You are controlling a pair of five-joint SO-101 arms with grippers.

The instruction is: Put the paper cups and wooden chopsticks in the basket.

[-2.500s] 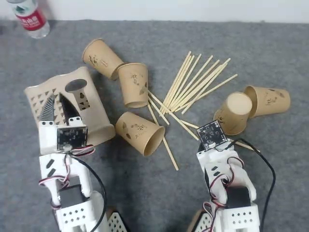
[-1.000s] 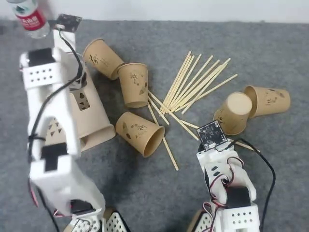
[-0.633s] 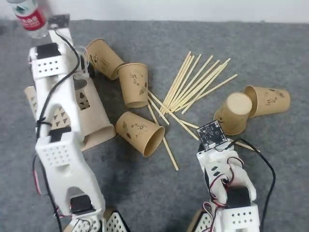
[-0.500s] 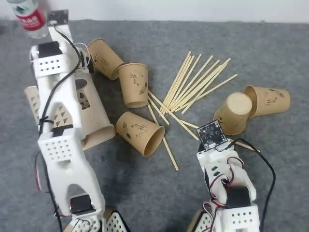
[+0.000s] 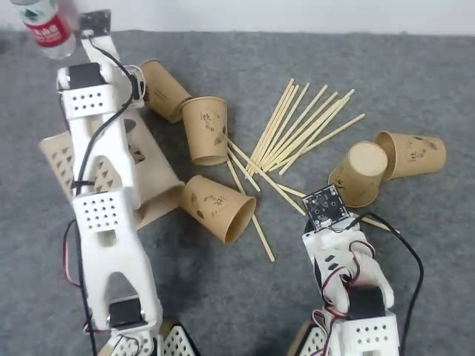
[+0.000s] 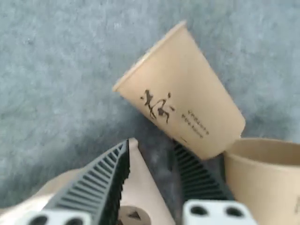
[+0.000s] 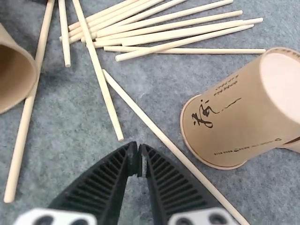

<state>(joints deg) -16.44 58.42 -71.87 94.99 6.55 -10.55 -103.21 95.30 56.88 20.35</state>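
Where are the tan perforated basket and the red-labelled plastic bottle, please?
Tan perforated basket (image 5: 58, 157): high view, on its perforated side wall.
Red-labelled plastic bottle (image 5: 48, 31): high view, on its red label.

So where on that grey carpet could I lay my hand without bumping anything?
The widest bare grey carpet lies between the white left arm and white right arm. The far right corner, beyond the pale wooden chopsticks and two brown paper cups, is bare too. It is crowded from the tan perforated basket across to the chopsticks.
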